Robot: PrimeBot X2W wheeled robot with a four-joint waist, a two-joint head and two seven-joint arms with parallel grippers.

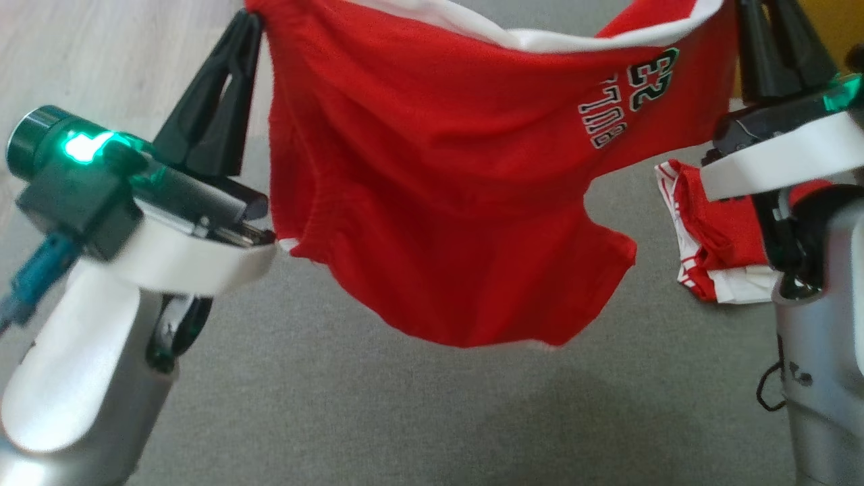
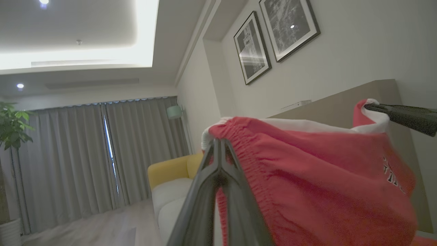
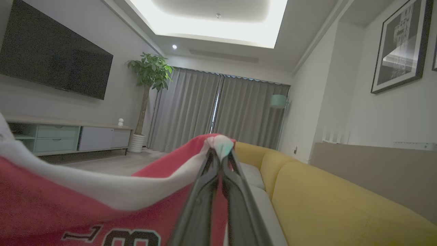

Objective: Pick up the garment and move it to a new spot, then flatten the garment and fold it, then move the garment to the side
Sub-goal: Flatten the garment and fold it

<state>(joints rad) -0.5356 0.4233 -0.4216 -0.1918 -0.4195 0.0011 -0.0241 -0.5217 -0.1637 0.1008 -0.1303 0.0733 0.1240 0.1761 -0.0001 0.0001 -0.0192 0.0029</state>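
Red cloth garment [image 1: 432, 169] with a white band hangs stretched in mid-air

The left gripper [image 1: 251, 23], its two long dark fingers pressed together, is clamped on one end of the garment's gathered white band. The right gripper [image 1: 763, 27] is likewise clenched, pinching the other end of the same band. Between the two grips the band sags in a shallow curve, and the red cloth drops below it in loose folds. Its lowest hem hangs above the grey carpet-like surface [image 1: 337, 418], and whether it touches that surface cannot be told. Black-and-white lettering and the number 23, seen upside down in the head view, sit on the cloth near the right gripper.

In the left wrist view the closed fingers meet at the ruffled edge of the band, and the tip of the other gripper bites a white corner at the far right. In the right wrist view the fingers close on a bunched white-and-red corner.

A second, folded red-and-white cloth pile [image 1: 715, 236] lies on the grey surface under the right arm, apart from the hanging garment. Pale wooden flooring [image 1: 101, 54] borders the grey surface at upper left. A yellow sofa [image 3: 341, 205] stands along the wall, with grey curtains [image 3: 205, 112] and a potted green plant [image 3: 150, 71] beyond it
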